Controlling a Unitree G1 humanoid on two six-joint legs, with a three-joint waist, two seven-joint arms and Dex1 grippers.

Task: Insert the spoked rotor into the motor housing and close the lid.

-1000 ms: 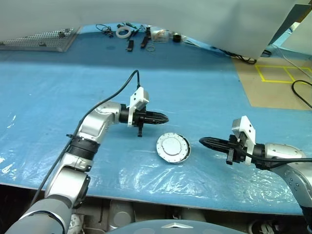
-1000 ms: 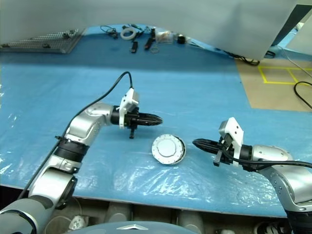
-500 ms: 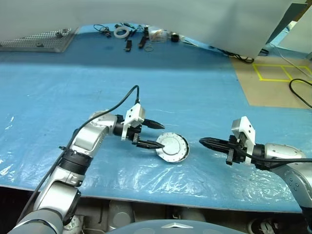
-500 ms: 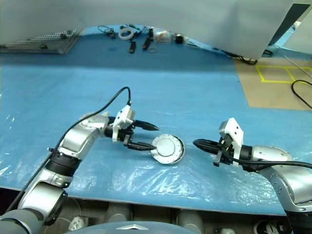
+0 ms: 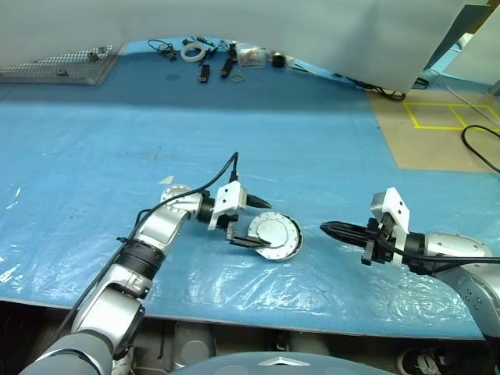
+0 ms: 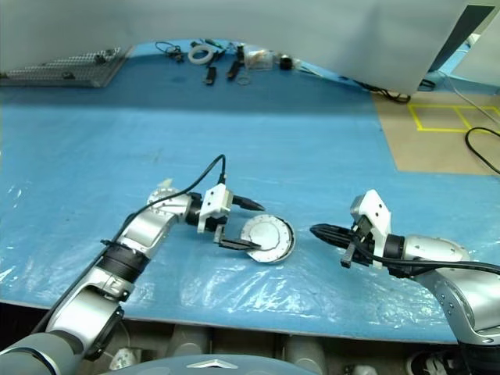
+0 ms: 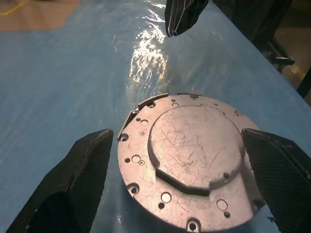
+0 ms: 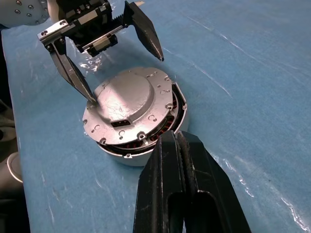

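The lid [image 5: 274, 231], plain silver face up, lies on the motor housing [image 8: 146, 147]. It sits slightly off-centre, and copper windings show in a gap under its edge. My left gripper [image 5: 267, 225] is open and low at the lid's left side, one finger [image 7: 85, 170] on each side of the disc. My right gripper [image 5: 323, 228] is shut and empty. It hovers just right of the housing and points at it. The spoked rotor is hidden.
Blue plastic sheeting covers the table [image 5: 328, 141]. A perforated metal grid [image 5: 58, 66] lies at the far left back, and small tools and a tape roll [image 5: 191, 53] at the back. Brown floor with yellow tape [image 5: 437, 117] lies to the right.
My left gripper has opened from shut, dropped towards the table and moved in, so its fingers now straddle the lid. The right gripper, lid and housing have stayed put.
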